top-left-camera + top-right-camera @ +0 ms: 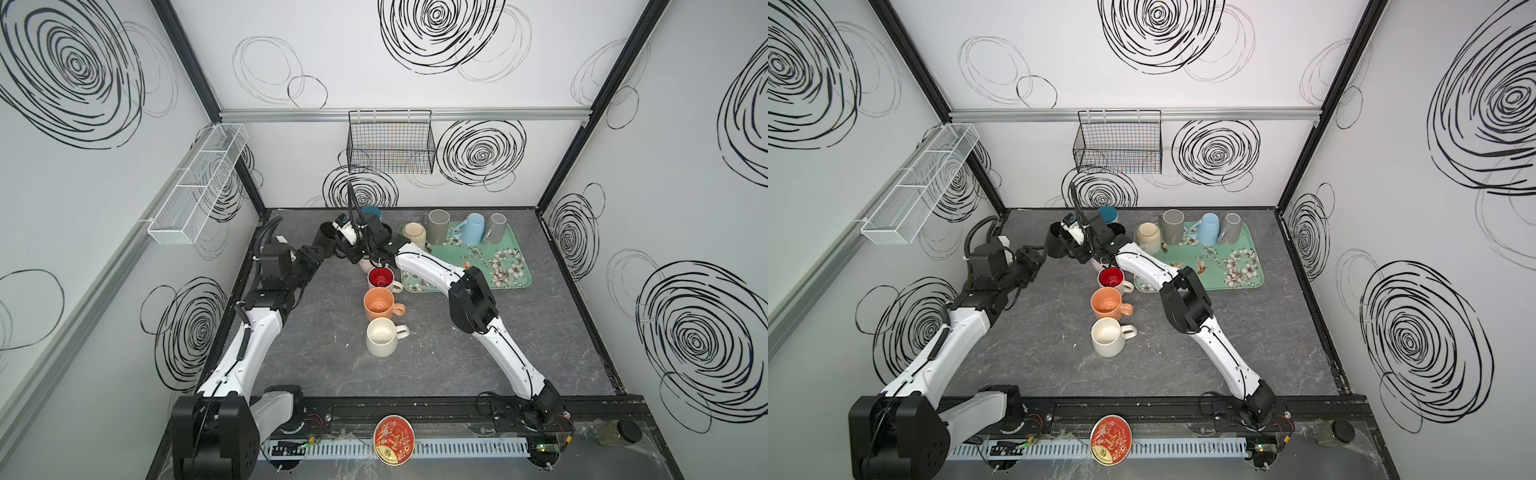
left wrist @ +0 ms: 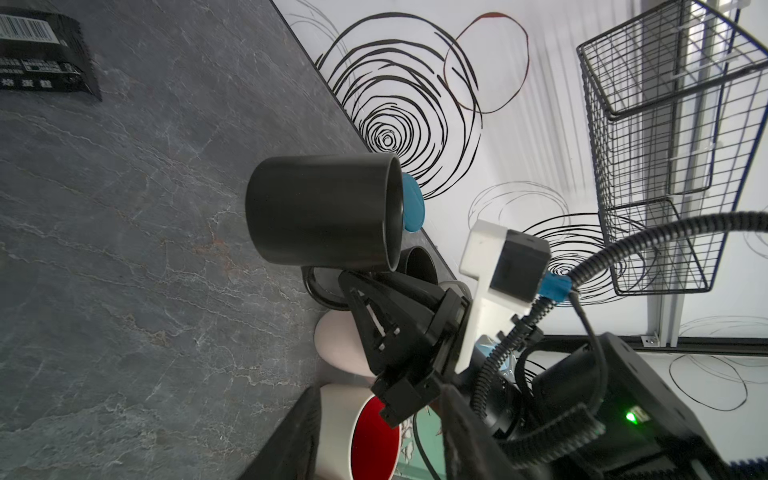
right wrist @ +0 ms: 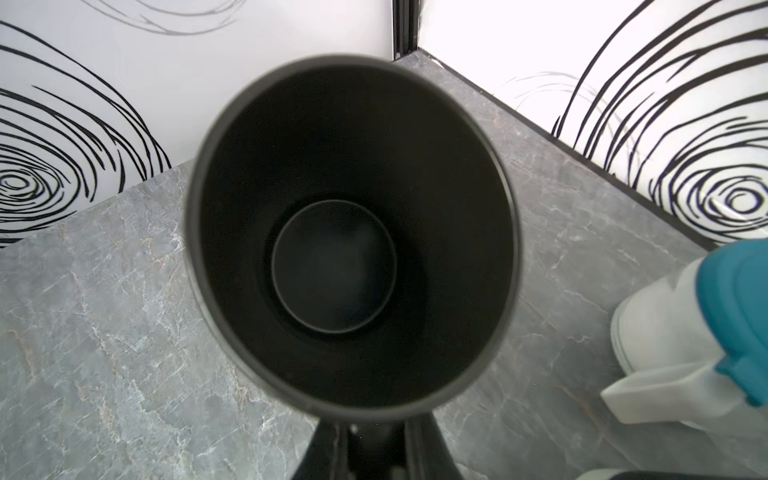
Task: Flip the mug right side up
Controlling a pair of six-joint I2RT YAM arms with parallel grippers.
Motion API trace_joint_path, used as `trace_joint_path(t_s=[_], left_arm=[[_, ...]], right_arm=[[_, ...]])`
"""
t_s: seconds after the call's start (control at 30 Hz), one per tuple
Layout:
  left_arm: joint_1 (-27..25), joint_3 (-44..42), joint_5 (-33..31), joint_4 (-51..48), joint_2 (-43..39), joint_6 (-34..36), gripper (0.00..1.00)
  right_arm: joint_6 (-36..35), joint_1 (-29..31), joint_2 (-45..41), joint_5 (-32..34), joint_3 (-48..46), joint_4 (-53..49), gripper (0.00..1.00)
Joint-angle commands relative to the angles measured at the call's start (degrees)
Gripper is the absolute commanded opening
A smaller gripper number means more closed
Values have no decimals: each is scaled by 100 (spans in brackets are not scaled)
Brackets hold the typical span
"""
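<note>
Mug (image 1: 325, 240), black inside and out, was up off the table (image 1: 415, 365) and close to upright, tilted a little. It was at the back, a little left of the middle in both top views. Its open mouth faced the right wrist camera, and its side faced the left arm. The right gripper (image 2: 353, 286) held it, with both fingers pinched tight on the mug by its rim. It was hard to tell if they had the handle or the wall. The left gripper (image 1: 320, 252) was just beside the mug. Its fingers were partly apart with nothing between them. Under the right gripper sat a pale pink mug (image 2: 336, 345). In a row toward the front stood a red mug (image 1: 380, 277), an orange mug (image 1: 379, 303) and a cream mug (image 1: 381, 336), all mouth up. A teal mug (image 1: 370, 212) was by the back wall. To the right lay a green tray (image 1: 511, 274) with four more mugs on it.
</note>
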Motion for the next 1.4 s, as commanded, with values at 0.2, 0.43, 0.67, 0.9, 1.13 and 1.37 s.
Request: trace_joint_path(t_s=[0.2,0.43,0.67,0.9,1.13,1.37], left_arm=[[75,-157,-20,442,183,25,50],[300,-1,134,622,550,82,51],[499,149,308,928,986,94,51],[502,193,544,1322,1546,31,50],[491,318,685,1435,1982,135,47],[490,476,864,1404,2420,267,46]], right_arm=[[-221,-9,-56,-273,268,577,0],[5,171,-168,537,269,411,0],[718,507,-374,1928,38,96,0],[1380,825,-284,3025,13,-60,0],[1895,1060,7,3712,130,-161,0],[2071,1308,233,4594,348,-139,0]])
